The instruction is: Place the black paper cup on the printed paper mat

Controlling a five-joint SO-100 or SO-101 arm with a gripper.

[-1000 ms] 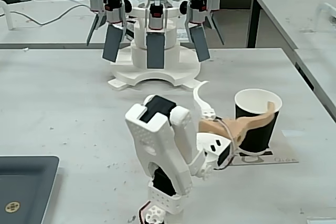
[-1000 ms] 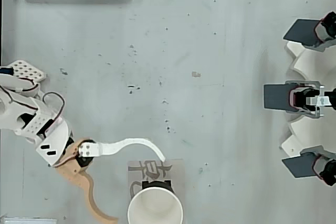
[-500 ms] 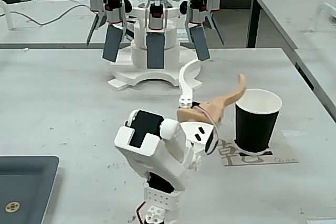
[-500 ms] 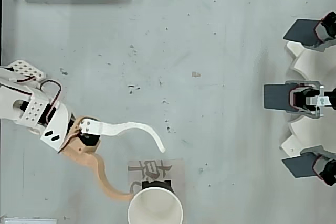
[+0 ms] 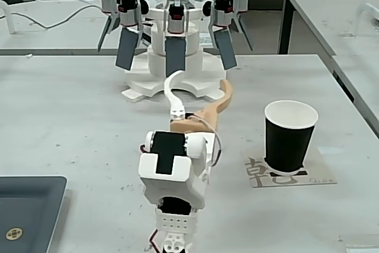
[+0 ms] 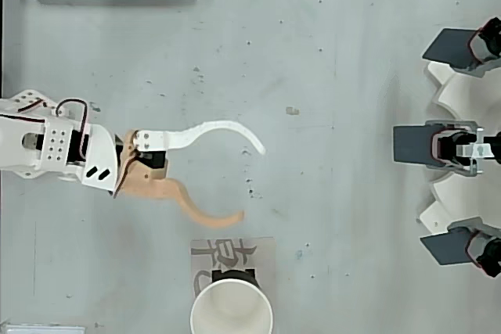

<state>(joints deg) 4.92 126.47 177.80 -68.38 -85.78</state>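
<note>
One grey worktop (image 5: 71, 105) carries the whole scene: the white arm sits at its near edge in the fixed view, and its hand (image 6: 252, 181) stands open and empty, white and tan fingers spread wide, well apart from the black paper cup (image 5: 289, 140). That cup stands upright on the printed paper mat (image 5: 260, 173), covering part of the print, so the placement appears complete. Judged from its thin paper wall, the cup is light, easily crushed and easily tipped; any re-grip belongs low to mid-wall with gentle closing force.
</note>
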